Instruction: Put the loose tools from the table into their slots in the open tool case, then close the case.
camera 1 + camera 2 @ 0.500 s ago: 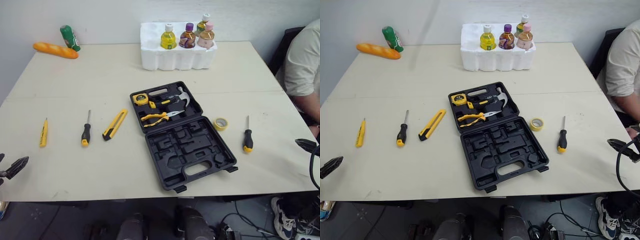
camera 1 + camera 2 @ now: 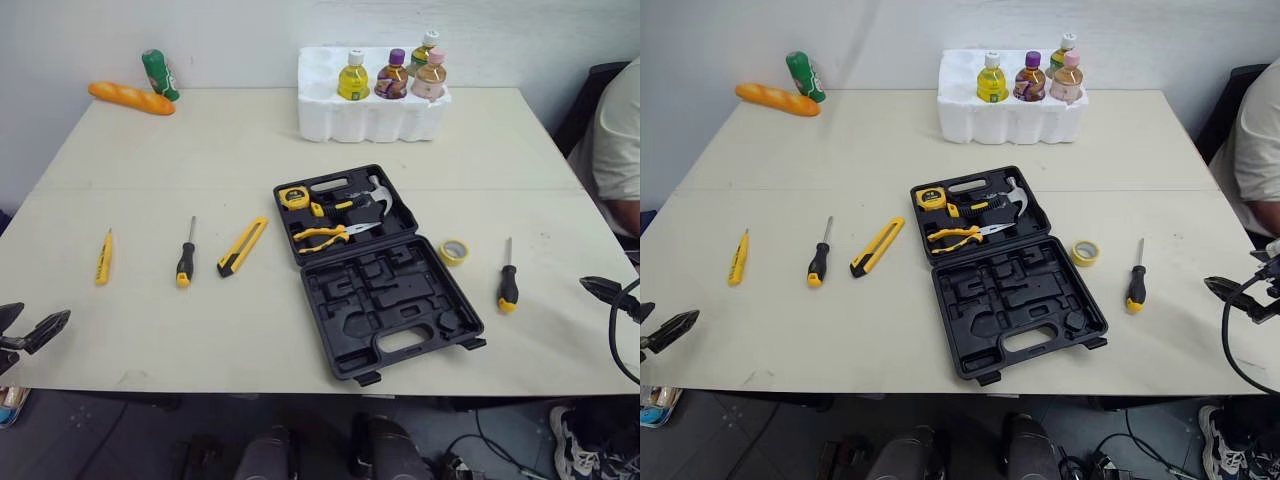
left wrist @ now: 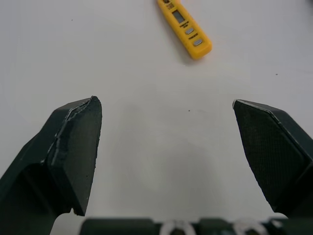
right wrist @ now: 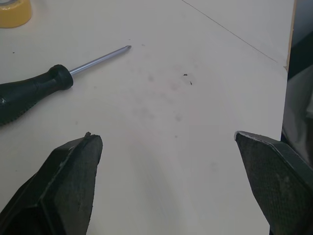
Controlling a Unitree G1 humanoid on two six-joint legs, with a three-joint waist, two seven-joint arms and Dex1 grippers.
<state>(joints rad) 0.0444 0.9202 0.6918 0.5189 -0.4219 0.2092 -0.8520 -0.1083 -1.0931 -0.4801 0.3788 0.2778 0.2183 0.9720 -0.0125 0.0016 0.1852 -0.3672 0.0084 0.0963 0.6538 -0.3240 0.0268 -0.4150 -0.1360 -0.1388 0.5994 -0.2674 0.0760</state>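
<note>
Only the camera's view has swung, no tool has moved: left gripper and right gripper hold jaws spread wide, the right one, at lower right of the frame, nearest the black-handled screwdriver, which lies just left of it on the table, shaft pointing up-frame, right of the open tool case.

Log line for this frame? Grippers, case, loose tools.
left gripper: open, empty, near tester pen | right gripper: open, empty, near right screwdriver | tool case: open | also loose: left screwdriver, utility knife, tape roll
</note>
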